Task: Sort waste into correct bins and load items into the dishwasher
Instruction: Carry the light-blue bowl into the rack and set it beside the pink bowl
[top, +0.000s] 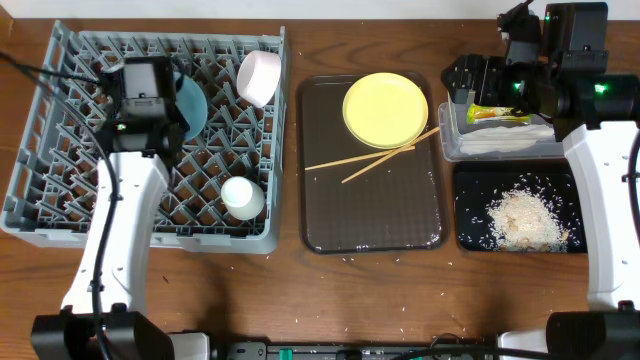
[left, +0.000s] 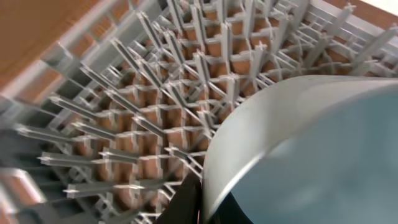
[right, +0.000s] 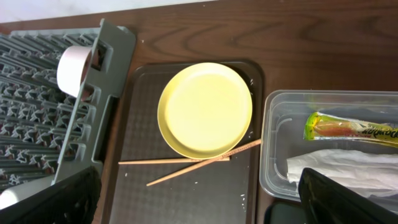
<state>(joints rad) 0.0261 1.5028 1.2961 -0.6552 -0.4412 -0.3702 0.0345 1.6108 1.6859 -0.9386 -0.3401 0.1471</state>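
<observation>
Risk: blue bowl (top: 192, 105), rim grasped by left end effector (left: 198, 208) over rack (top: 40, 200), may snag pegs and tip if dropped tilted. Right end effector (right: 199, 202) released above tub (top: 450, 142). Plate (top: 385, 108), chopsticks (top: 370, 158) on tray (top: 330, 220).

1. Bright, even light from above in the overhead view; soft, short shadows just beside the dish rack (top: 45, 170).
2. Pale sheen on the serving tray (top: 370, 215) right of the rack.
3. Left wrist view motion-blurred, worst left of the rack; light blue bowl (left: 311, 155) out of focus.
</observation>
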